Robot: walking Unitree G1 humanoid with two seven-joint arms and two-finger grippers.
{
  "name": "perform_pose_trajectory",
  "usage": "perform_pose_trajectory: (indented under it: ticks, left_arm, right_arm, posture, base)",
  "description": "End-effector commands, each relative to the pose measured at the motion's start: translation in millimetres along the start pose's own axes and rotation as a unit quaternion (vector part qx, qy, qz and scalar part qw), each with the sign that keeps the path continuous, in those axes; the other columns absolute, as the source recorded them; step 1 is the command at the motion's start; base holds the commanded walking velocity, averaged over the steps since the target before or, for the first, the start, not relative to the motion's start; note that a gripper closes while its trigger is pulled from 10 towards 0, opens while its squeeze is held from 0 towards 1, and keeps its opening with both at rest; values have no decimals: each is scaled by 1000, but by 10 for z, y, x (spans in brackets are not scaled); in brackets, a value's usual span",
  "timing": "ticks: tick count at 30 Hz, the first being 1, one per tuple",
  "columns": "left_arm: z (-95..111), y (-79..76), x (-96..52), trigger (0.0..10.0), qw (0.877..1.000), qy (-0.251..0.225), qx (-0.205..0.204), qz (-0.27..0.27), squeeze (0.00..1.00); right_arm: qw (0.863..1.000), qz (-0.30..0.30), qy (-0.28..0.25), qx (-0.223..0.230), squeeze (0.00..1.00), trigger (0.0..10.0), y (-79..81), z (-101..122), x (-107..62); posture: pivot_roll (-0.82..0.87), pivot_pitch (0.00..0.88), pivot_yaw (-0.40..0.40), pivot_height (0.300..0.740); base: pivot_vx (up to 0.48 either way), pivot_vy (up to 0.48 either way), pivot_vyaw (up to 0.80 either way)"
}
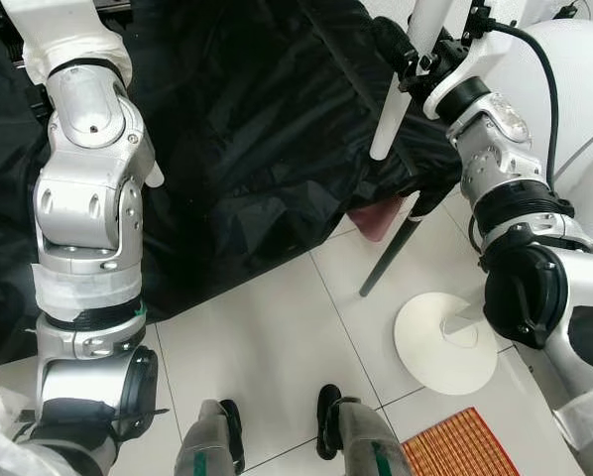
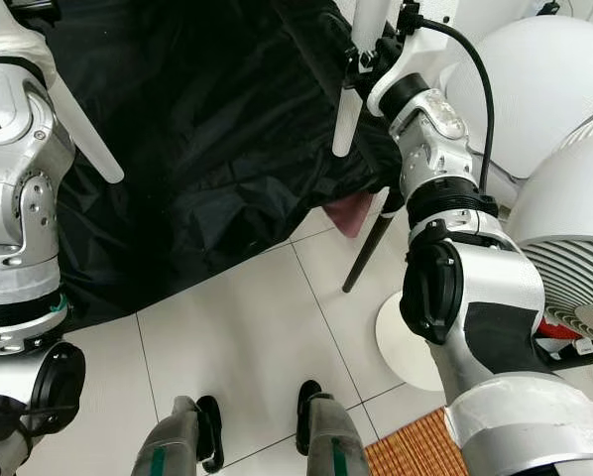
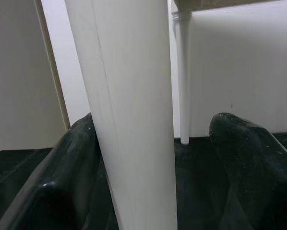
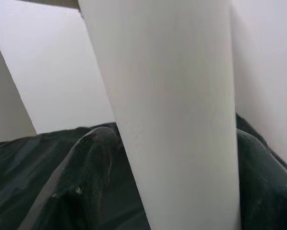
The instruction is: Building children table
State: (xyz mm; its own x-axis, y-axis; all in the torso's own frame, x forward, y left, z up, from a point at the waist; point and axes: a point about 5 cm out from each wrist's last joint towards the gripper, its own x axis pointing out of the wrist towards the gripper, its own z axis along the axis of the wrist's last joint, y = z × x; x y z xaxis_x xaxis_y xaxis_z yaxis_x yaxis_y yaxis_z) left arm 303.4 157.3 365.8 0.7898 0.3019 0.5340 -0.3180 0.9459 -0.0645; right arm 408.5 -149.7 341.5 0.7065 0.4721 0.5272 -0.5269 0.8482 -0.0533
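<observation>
Both arms are raised in front of the robot over a black sheet (image 1: 247, 149) that covers the table ahead. The right pincer (image 4: 170, 158) is closed around a white table leg (image 1: 401, 89), one black finger (image 4: 86, 177) on each side; in the head views the leg slants down from the upper edge to a free rounded end above the sheet. The left pincer (image 3: 153, 163) has a second white leg (image 3: 134, 115) between its fingers (image 3: 62, 177): one finger touches it, while the other stands apart from it, so a firm grip cannot be confirmed. That leg's lower end (image 2: 88, 139) projects beside the left forearm. Beyond it, another white leg (image 3: 183, 76) stands upright on the sheet. On the tiled floor (image 1: 267, 347) to the right lie a white disc base (image 1: 445, 347) and a dark rod (image 1: 391, 253).
</observation>
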Motion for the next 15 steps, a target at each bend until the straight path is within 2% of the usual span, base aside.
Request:
perform_pose_trajectory:
  ticks: [1,4,7,9,10,15]
  left_arm:
    - [-169,-243,-145,10000,993,43,9,-112,0]
    - [-181,-237,-183,10000,992,42,13,-117,0]
    - [-227,-198,-311,10000,989,33,44,-137,0]
    - [-237,-185,-340,10000,988,30,49,-141,0]
    - [-266,-137,-406,10000,989,27,44,-136,0]
    - [-266,-78,-471,10000,990,18,55,-127,0]
  right_arm:
    - [999,28,-31,-10,0,10000,138,36,61]
    - [999,16,-42,-15,0,10000,119,46,39]
    - [997,-24,-68,-30,0,10000,61,19,-84]
    - [996,-31,-72,-33,0,10000,55,1,-119]
    - [996,-44,-76,-34,0,10000,45,-63,-209]
    - [995,-52,-77,-35,0,10000,49,-117,-291]
  posture:
    - [-58,253,18,740]
    - [-58,253,18,740]
    - [-49,255,15,740]
    - [-49,257,16,740]
    - [-48,256,15,740]
    - [-44,244,8,740]
  base:
    - [0,0,0]
    - [0,0,0]
    - [0,0,0]
    - [0,0,0]
    - [0,0,0]
    - [0,0,0]
